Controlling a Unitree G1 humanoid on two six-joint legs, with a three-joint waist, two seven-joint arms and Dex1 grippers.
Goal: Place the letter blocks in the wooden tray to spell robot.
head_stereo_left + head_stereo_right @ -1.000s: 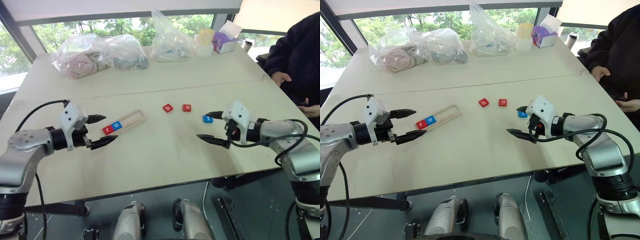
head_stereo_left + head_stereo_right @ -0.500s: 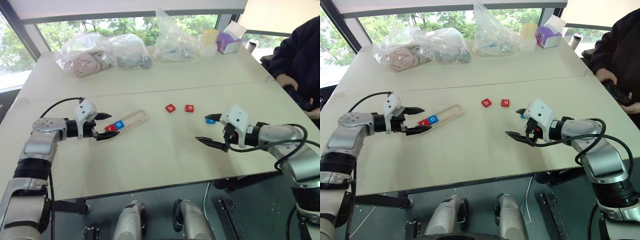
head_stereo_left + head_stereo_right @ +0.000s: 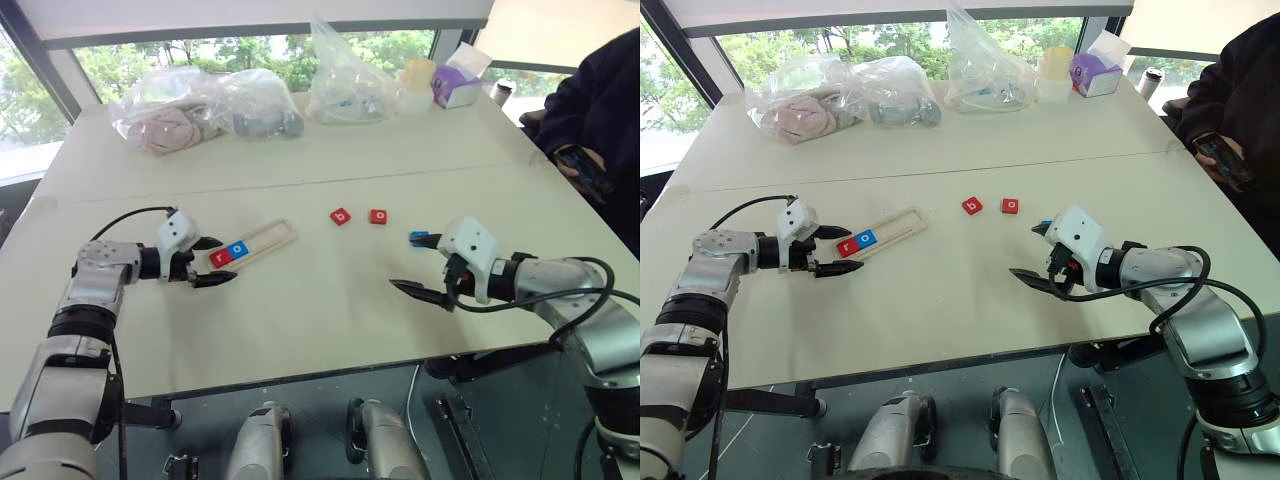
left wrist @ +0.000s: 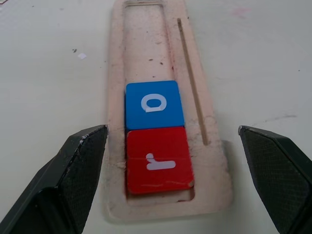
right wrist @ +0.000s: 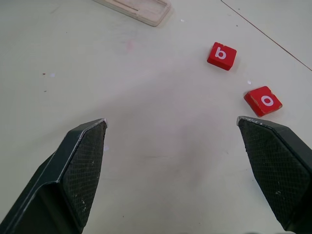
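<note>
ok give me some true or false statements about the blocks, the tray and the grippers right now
1. The wooden tray holds two blocks, the red r and the blue o. True.
2. The red b sits in the tray. False: it lies loose on the table beside the red o.
3. The left gripper is shut on the red r. False: it is open, fingers either side of the tray's end.
4. The right gripper is open and holds nothing. True.
</note>
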